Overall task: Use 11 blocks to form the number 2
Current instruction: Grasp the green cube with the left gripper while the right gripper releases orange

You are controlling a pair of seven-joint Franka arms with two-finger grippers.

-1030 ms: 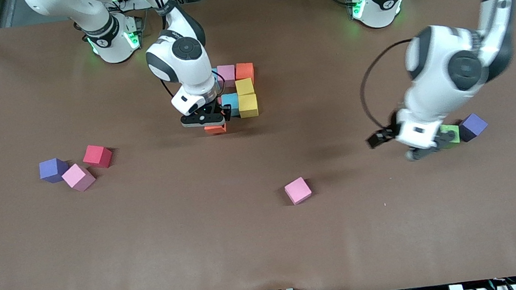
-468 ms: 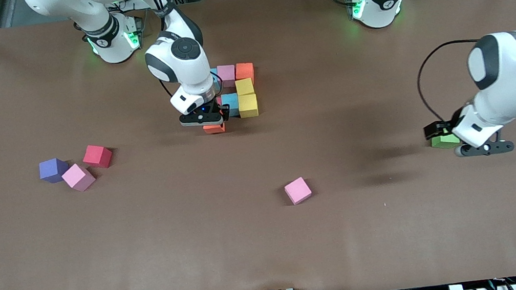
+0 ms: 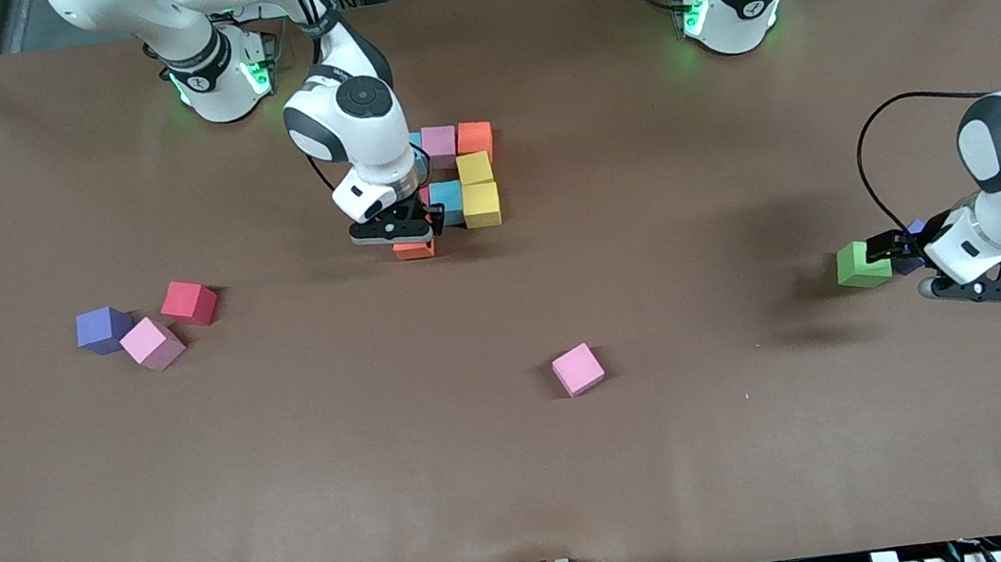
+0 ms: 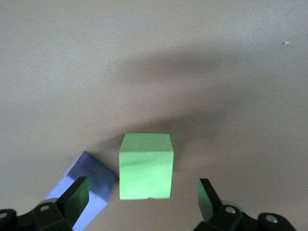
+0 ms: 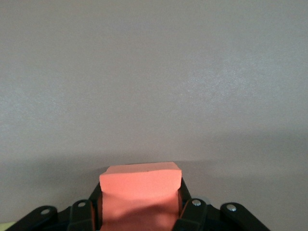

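Brown table [image 3: 298,497], orange block [image 3: 415,249] clamped in right gripper [image 3: 396,232] beside blue block [image 3: 448,200]

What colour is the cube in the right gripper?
Orange cube, clearest in the right wrist view, clamped in the right gripper.

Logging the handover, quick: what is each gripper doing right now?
Left gripper: open, holding nothing, over the green block.
Right gripper: shut on the orange block beside the partly built number 2.

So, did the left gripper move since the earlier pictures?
Yes. The left gripper, open, has moved toward the left arm's end of the table, passing over the green block, which has stayed in place.
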